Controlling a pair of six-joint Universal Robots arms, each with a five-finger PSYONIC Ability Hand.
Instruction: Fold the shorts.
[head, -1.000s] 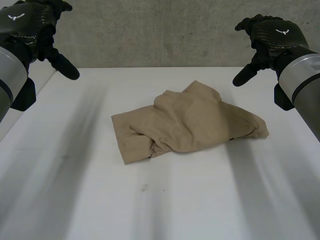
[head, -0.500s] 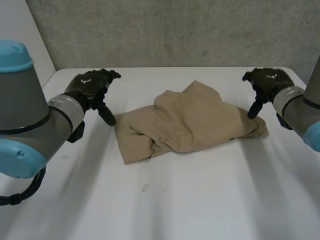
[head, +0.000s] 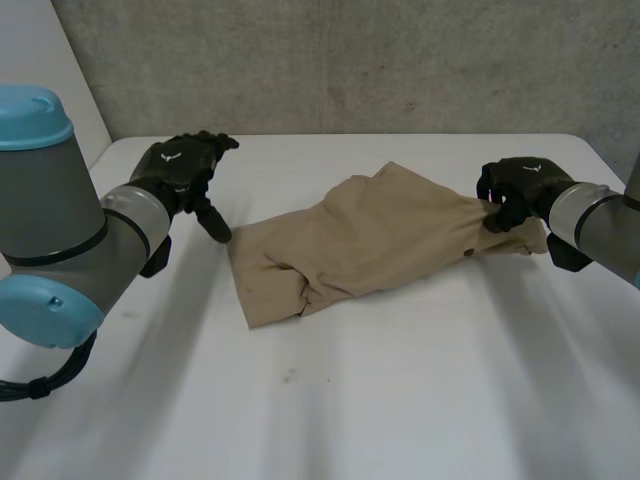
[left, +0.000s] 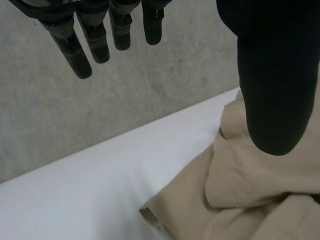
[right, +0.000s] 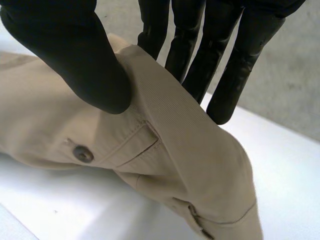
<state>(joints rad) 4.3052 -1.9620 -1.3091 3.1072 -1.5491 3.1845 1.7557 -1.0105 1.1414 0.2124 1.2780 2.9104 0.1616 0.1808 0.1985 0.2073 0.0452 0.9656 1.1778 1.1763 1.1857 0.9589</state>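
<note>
Right hand (head: 512, 192) now pinching rumpled shorts (head: 360, 250)

Left hand (head: 180, 172) relaxed and spread; right hand (head: 514, 190) pinching.

So the shorts (head: 370, 245) lie bunched up in the middle of the counter (head: 400, 400), a bit toward the back. Left hand (head: 185, 170) hangs just beside their left end. Right hand (head: 515, 190) is at the right end with the waistband (right: 175, 115) pinched in it. A wall (head: 350, 60) runs behind the counter.
</note>
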